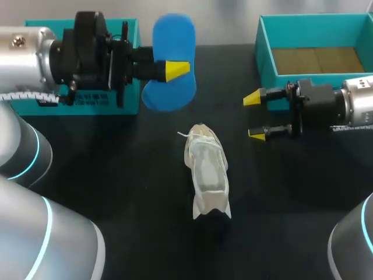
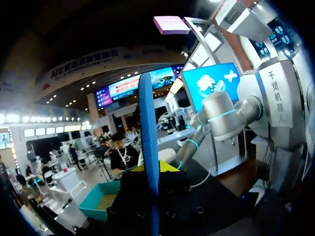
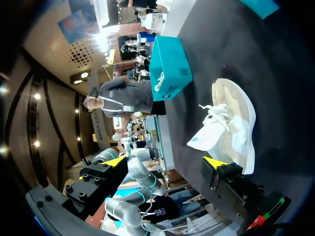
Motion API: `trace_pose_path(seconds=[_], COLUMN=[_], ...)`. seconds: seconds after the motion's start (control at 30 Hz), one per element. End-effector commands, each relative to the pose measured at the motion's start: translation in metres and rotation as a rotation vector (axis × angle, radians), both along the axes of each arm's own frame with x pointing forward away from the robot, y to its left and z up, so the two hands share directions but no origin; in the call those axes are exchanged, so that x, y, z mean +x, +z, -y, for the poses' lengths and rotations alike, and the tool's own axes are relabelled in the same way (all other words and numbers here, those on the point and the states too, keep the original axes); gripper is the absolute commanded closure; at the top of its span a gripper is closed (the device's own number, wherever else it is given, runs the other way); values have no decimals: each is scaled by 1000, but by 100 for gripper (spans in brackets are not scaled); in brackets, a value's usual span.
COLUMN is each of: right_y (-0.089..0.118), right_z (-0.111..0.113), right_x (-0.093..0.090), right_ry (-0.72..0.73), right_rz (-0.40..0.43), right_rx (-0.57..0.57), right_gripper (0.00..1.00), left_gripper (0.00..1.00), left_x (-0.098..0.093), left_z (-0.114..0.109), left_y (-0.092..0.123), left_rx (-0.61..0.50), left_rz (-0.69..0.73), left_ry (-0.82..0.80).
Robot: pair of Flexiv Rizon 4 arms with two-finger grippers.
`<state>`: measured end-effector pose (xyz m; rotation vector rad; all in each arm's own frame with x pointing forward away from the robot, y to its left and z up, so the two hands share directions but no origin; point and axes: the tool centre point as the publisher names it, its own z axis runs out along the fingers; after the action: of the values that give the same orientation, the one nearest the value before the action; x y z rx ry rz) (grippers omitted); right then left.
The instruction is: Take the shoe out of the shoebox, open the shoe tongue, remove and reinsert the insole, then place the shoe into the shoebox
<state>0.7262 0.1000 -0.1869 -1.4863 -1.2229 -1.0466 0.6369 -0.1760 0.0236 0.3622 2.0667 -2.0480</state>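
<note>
A cream-white shoe (image 1: 207,172) lies on the black table (image 1: 116,175) near the middle, its tongue (image 3: 204,137) pulled up and its laces loose. My left gripper (image 1: 175,69) is held above the table's back, shut on the blue insole (image 1: 170,61), which stands on edge between its fingers (image 2: 147,147). My right gripper (image 1: 253,115) hangs open to the right of the shoe, with nothing between its yellow tips. In the right wrist view the shoe (image 3: 231,128) lies ahead of that open gripper (image 3: 163,162).
An open teal shoebox (image 1: 265,49) stands at the back right, behind my right gripper. A second teal box part (image 1: 87,102) sits at the back left, under my left arm, and shows beyond the shoe (image 3: 170,69).
</note>
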Motion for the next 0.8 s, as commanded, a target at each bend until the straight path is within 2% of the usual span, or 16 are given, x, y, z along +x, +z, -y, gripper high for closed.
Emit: trace_pose_path(seconds=[0.03,0.47,0.73,0.8], right_y=[1,4,25,30], right_z=[-5,-7,-6,-7], right_x=[8,11,26,28], right_ry=[4,6,13,15], right_rz=[-1,7,-23,-26], right_rx=[12,24,90,107], right_gripper=[0,0,0,0], left_gripper=[100,100,100,100], left_x=[-1,-1,28,29], left_z=[-2,-2,-6,-5], left_y=[-18,-18,-63,-72], left_rx=[77,77,-117,-88], left_rz=[536,536,814,929], left_ry=[20,20,65,52])
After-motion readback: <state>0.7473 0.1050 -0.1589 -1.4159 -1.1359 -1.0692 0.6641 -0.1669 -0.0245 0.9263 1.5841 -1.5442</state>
